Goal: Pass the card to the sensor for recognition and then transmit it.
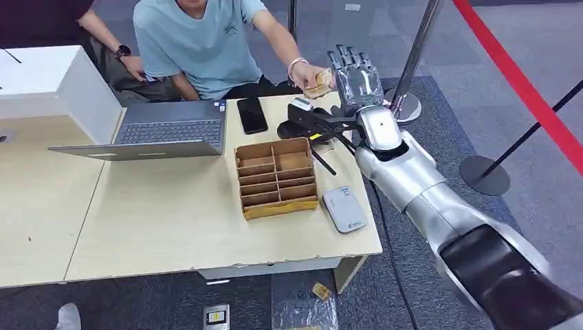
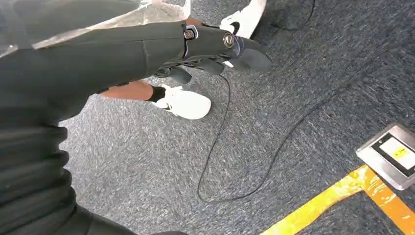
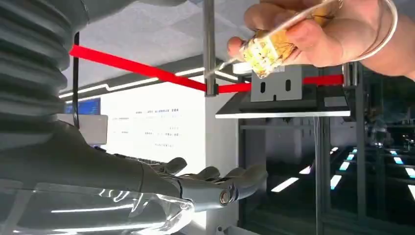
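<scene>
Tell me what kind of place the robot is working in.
Probably an office or demo area: grey carpet, a wooden table with a laptop on it, and a red barrier belt on stanchions.

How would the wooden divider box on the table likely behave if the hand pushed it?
The wooden divider box looks thin-walled with open, apparently empty compartments, so probably light. It sits low and flat on the table, so it would likely slide rather than tip.

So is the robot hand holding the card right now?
No, the right robot hand is open and empty; a person's hand holds the card beside it.
</scene>
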You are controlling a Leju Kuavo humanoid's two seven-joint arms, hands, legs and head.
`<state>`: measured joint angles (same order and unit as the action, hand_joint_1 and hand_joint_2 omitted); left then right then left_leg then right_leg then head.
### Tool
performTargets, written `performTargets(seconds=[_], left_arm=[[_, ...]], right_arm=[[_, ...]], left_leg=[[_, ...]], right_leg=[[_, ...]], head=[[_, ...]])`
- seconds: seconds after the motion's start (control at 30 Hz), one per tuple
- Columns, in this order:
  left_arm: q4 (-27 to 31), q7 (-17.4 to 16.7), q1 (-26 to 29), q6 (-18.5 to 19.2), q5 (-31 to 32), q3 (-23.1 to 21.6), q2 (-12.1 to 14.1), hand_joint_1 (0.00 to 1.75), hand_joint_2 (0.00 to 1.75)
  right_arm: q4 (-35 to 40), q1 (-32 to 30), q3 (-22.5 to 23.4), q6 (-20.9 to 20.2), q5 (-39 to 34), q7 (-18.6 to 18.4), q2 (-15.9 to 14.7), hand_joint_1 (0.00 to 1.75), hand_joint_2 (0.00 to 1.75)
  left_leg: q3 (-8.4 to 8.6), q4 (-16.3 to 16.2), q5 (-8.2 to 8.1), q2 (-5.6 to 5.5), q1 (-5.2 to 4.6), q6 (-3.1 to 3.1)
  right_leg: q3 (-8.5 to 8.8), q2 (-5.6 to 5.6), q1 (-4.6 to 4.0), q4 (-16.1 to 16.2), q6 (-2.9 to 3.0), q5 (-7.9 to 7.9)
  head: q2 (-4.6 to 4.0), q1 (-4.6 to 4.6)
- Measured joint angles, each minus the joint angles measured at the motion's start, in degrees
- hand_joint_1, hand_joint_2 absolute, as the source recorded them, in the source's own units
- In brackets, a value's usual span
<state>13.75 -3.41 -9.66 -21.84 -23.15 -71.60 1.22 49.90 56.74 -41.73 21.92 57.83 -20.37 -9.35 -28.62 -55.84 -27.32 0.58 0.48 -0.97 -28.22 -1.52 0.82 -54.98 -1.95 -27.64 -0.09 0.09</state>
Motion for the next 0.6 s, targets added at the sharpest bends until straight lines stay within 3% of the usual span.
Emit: performTargets(seconds=[0.2,0.4,0.57,0.6], left_arm=[[-0.02,0.0,0.05,0.0,0.0,0.0,0.09,0.0,1.75],[-0.02,-0.87,0.65,0.42,-0.02,0.0,0.37,0.0,1.75],[-0.02,-0.61,1.22,0.81,0.37,-0.02,0.37,0.0,1.75],[0.0,-0.46,1.16,0.74,0.55,0.0,0.37,0.0,1.75]], right_arm=[[-1.0,0.33,-1.11,0.0,0.04,0.0,-0.04,0.0,1.75],[-1.75,0.42,-2.47,-0.66,5.83,0.0,-0.42,0.0,1.75],[-2.8,-0.49,-3.39,1.77,8.98,1.77,0.06,0.0,1.75],[-3.15,-0.88,-3.56,2.65,9.6,2.03,0.44,0.73,1.75]], left_leg=[[0.0,-0.01,0.0,0.01,0.0,0.0],[0.0,0.0,0.0,0.01,0.0,0.0],[-0.01,0.0,0.0,0.02,0.0,0.0],[-0.01,0.0,0.0,0.01,0.0,0.0]], right_leg=[[0.0,0.0,0.0,0.0,0.0,0.0],[-0.01,0.0,0.0,0.0,0.01,0.0],[-0.01,0.0,0.0,0.0,0.01,0.0],[-0.01,0.0,0.0,0.0,0.01,0.0]], head=[[0.0,-0.02],[0.0,0.0],[0.0,0.0],[0.0,-0.02]])
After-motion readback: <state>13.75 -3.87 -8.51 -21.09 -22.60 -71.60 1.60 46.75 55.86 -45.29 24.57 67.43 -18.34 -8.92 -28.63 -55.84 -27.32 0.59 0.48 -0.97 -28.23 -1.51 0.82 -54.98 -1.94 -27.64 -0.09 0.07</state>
